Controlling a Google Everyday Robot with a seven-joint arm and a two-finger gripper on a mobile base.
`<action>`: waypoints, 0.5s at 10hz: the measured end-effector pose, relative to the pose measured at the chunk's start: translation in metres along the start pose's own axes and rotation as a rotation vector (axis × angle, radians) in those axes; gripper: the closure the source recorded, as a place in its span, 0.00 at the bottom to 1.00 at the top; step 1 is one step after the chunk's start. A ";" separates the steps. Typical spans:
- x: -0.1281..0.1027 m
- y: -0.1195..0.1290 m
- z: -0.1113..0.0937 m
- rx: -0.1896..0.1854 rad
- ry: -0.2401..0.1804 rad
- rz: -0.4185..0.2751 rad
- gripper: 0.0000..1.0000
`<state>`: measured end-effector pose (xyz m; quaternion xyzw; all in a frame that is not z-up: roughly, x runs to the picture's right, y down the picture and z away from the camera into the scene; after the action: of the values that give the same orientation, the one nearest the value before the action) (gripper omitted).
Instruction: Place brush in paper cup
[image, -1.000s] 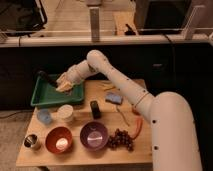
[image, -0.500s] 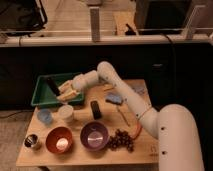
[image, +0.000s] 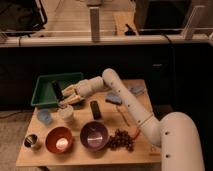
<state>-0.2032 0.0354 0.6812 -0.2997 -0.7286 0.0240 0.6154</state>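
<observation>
My gripper (image: 65, 97) hangs over the front edge of the green tray (image: 45, 82), just above and behind the paper cup (image: 66, 114). It is shut on the brush (image: 57, 90), a slim black oblong that stands nearly upright at the gripper's left side. The cream-white paper cup stands upright on the table, left of centre, directly below the fingers. My arm reaches in from the right across the table.
A thicker black oblong thing (image: 95, 109) lies right of the paper cup. A pale blue cup (image: 44, 117) and a metal cup (image: 32, 141) stand at the left. An orange bowl (image: 59, 140), a purple bowl (image: 94, 136) and grapes (image: 121, 140) line the front. A blue object (image: 114, 97) lies behind.
My gripper has come out of the green tray toward the table's front, carrying the brush, and now hangs above the paper cup.
</observation>
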 end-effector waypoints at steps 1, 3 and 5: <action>-0.002 0.005 0.001 -0.010 0.010 0.004 1.00; 0.001 0.013 -0.003 -0.013 0.037 0.034 1.00; 0.003 0.015 -0.004 -0.014 0.032 0.047 1.00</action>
<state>-0.1935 0.0477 0.6784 -0.3215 -0.7116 0.0284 0.6241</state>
